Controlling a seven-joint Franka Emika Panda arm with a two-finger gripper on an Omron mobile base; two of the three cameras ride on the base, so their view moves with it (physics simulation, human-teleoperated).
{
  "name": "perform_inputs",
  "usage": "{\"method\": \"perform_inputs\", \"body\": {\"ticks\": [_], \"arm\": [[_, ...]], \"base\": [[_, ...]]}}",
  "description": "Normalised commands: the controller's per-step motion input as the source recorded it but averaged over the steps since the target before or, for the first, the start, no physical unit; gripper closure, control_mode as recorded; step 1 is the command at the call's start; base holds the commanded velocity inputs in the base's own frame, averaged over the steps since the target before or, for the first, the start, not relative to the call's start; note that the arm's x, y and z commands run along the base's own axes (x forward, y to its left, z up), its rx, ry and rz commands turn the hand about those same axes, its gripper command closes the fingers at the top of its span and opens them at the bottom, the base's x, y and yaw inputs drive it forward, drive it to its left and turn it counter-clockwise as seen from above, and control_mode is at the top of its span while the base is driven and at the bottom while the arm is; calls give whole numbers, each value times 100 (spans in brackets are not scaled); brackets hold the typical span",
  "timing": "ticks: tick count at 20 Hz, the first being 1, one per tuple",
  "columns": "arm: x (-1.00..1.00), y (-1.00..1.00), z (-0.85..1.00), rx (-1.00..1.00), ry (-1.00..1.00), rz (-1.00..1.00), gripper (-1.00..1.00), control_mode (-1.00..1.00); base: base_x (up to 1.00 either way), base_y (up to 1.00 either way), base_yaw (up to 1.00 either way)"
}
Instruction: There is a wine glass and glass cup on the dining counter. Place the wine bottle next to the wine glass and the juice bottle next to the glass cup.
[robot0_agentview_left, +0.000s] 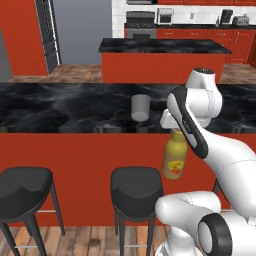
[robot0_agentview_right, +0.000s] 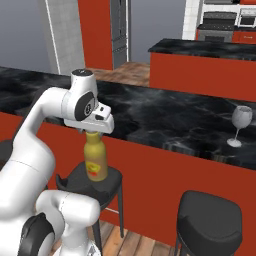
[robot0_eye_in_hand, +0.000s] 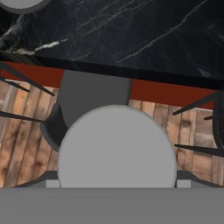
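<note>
The gripper (robot0_agentview_left: 176, 131) was clamped on the cap of the juice bottle (robot0_agentview_left: 174, 160), which hung upright at centre right of the left base view, in front of the dining counter (robot0_agentview_left: 60, 107) and below its near edge, clear of the red panel. Open air lay between bottle and black stool (robot0_agentview_right: 98, 181) beneath. On the marble top, the glass cup (robot0_agentview_left: 140, 108) stood at frame centre, beyond the edge, with bare counter around it. The wine glass (robot0_agentview_right: 239, 125) stood at the right edge of the right base view, well apart. A red island (robot0_agentview_left: 160, 60) sat behind.
</note>
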Motion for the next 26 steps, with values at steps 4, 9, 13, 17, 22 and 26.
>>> {"method": "perform_inputs", "body": {"ticks": [4,9,13,17,22,26], "arm": [[0,0,0,0,0,0,100,100],[0,0,0,0,0,0,100,100],[0,0,0,0,0,0,100,100],[0,0,0,0,0,0,100,100],[0,0,0,0,0,0,100,100],[0,0,0,0,0,0,100,-100]], "base": [[0,0,0],[0,0,0],[0,0,0],[0,0,0],[0,0,0],[0,0,0]]}}
